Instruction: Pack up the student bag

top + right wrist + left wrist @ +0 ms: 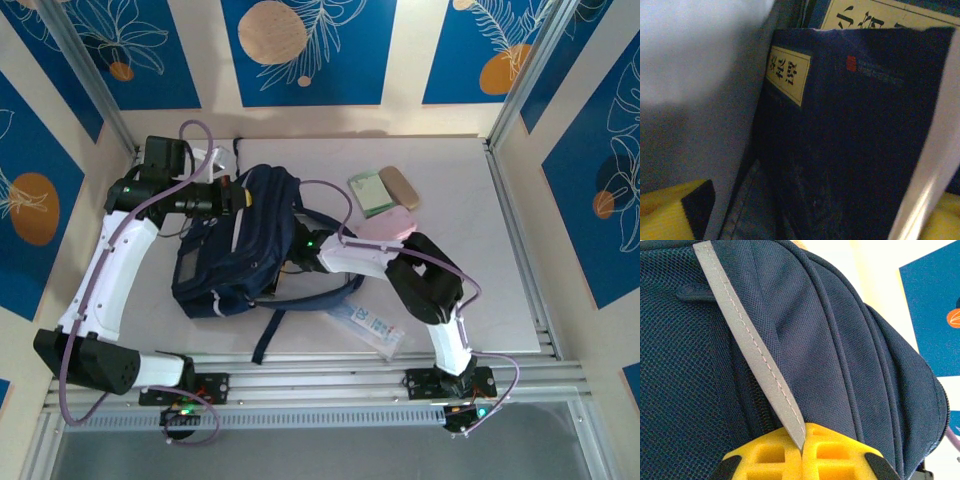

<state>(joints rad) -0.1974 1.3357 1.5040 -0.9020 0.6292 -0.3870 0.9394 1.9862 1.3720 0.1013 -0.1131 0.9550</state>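
Note:
The student bag (pixel 232 255), a navy-blue backpack, lies left of the table's middle with a strap trailing toward the front edge. My left gripper (pixel 232 195) is at the bag's far end. In the left wrist view its yellow jaws (pixel 802 450) are shut on the bag's thin grey stripe (pixel 747 335) and pull it taut. My right arm reaches into the bag's opening from the right (pixel 300 248). In the right wrist view my right gripper (pixel 805 220) is open, its yellow fingers (pixel 667 212) wide apart. A dark-blue book (pixel 855 130) with a yellow label stands between them inside the bag.
A green notebook (pixel 368 190), a tan oblong case (pixel 399 184) and a pink pouch (pixel 388 226) lie right of the bag. A clear plastic packet (pixel 368 325) lies near the front rail. Behind the blue book a second book with a yellow label (pixel 875 15) stands in the bag.

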